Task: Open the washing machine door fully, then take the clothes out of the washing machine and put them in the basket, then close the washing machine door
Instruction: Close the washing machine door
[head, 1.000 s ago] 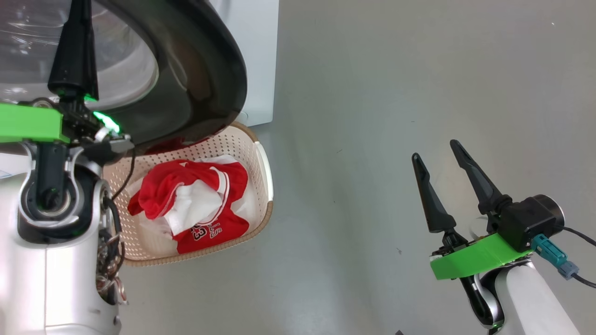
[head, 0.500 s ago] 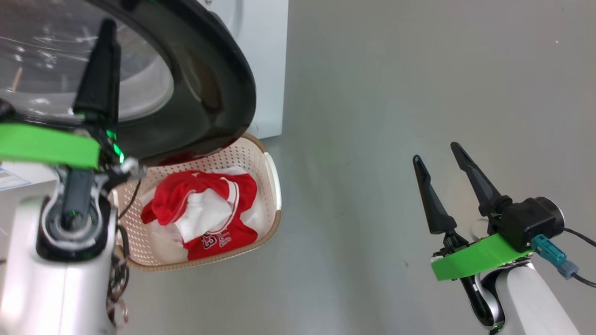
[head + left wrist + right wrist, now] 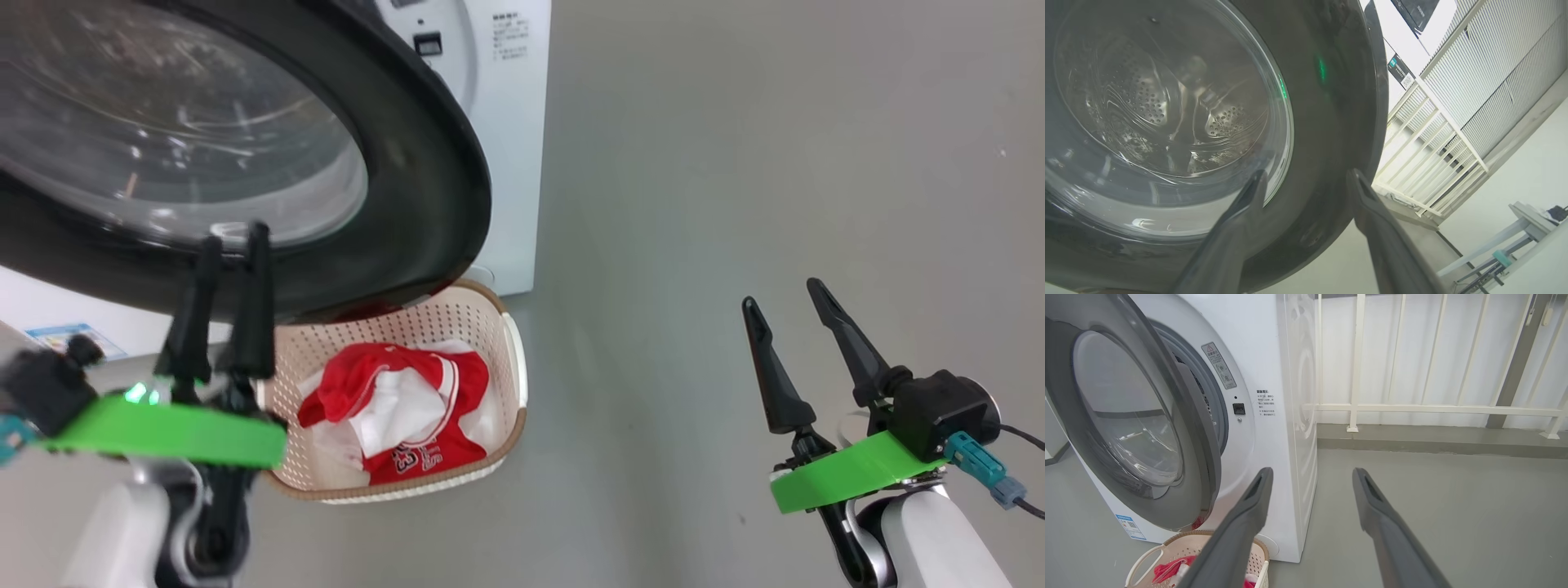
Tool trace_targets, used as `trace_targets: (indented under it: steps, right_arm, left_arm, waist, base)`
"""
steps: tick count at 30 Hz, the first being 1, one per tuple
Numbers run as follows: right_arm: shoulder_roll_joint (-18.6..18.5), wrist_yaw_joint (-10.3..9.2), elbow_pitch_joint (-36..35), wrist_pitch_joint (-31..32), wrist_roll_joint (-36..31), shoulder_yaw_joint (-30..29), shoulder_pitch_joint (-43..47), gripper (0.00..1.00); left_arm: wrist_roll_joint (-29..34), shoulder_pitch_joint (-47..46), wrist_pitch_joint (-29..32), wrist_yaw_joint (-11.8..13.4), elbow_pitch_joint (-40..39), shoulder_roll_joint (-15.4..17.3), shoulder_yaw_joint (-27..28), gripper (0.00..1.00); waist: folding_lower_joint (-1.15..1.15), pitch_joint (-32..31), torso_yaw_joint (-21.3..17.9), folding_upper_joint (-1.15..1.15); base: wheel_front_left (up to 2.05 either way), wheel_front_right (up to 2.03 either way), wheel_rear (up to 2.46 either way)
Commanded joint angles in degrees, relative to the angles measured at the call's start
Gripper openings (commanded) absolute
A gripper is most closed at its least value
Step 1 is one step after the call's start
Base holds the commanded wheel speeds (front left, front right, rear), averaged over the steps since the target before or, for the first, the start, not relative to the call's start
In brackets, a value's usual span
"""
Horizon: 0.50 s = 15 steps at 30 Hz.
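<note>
hovering at ajar washing machine door (image 3: 424, 204), left tool (image 3: 235, 237) released; right tool (image 3: 781, 294) released above floor (image 3: 694, 204); red clothes (image 3: 392, 400) in basket (image 3: 510, 384).

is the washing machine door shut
No, the washing machine door stands ajar, swung away from the front of the washing machine.

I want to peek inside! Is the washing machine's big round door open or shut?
Open, partway: the round black-rimmed glass door stands angled away from the big white washing machine, with a gap between them.
</note>
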Motion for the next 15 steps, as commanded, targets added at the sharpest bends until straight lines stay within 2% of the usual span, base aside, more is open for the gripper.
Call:
trace_targets:
  steps: [1,3,8,15]
  right_arm:
    - [-0.23,0.02,-1.41,-0.36,-0.40,0.72,0.46,1.00]
    - [-0.19,0.02,-1.59,-0.36,-0.50,0.41,0.66,1.00]
    - [0.06,0.02,-2.75,-0.36,-1.24,-1.36,1.66,1.00]
    - [0.23,0.02,-3.12,-0.36,-2.04,-2.53,4.03,1.00]
  left_arm:
    - [3.16,0.92,-1.27,0.20,-2.23,2.58,0.85,1.00]
    - [5.54,1.76,-1.95,0.29,-2.68,3.31,0.19,1.00]
    - [15.95,6.37,-3.85,3.25,-4.61,4.82,-1.71,1.00]
    - [22.68,13.45,-4.36,5.55,-5.72,3.59,-1.93,1.00]
  waist:
    - [0.00,-2.11,0.93,0.00]
    - [0.00,-2.52,0.99,0.00]
    - [0.00,-4.01,1.09,0.00]
    - [0.00,-6.39,1.50,0.00]
  base:
    - [0.00,0.00,0.00]
    - [0.00,0.00,0.00]
    - [0.00,0.00,0.00]
    - [0.00,0.00,0.00]
